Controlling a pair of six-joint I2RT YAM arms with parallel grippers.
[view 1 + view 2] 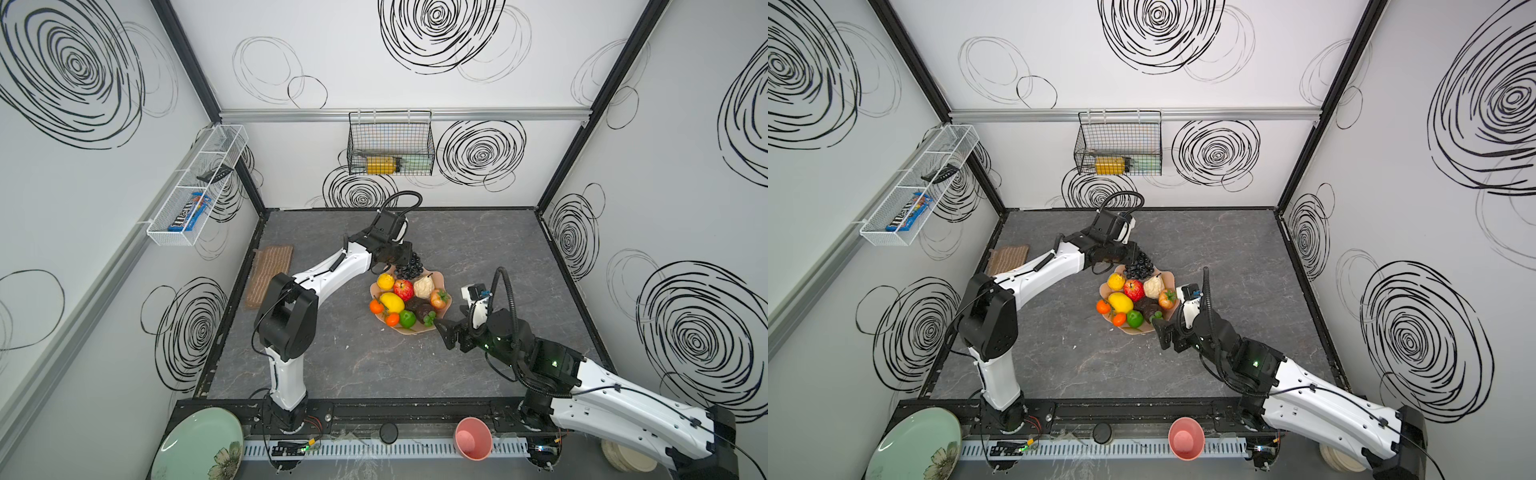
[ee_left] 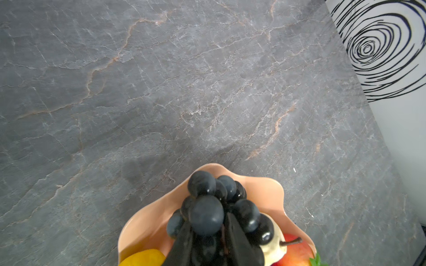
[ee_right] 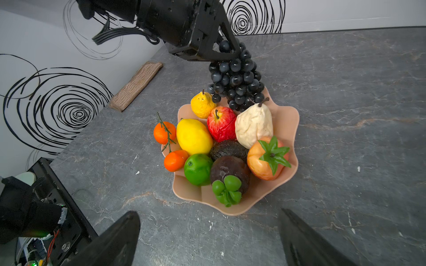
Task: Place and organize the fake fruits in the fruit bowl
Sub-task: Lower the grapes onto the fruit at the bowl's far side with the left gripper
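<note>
One black grape bunch (image 3: 236,78) is hanging from the left gripper (image 3: 231,52), whose jaws are clamping its top, over the fruit bowl's (image 3: 285,119) far rim. If released here, it is risking a spill onto the table (image 3: 345,92). Ten fruits are sitting inside: two oranges (image 3: 164,132), two pears (image 3: 252,125), one lemon (image 3: 193,135), apple (image 3: 221,124), lime (image 3: 197,169), avocado (image 3: 228,148), mangosteen (image 3: 228,170), persimmon (image 3: 265,159). The right gripper (image 3: 207,239) is waiting beside the near rim, jaws spread and empty.
</note>
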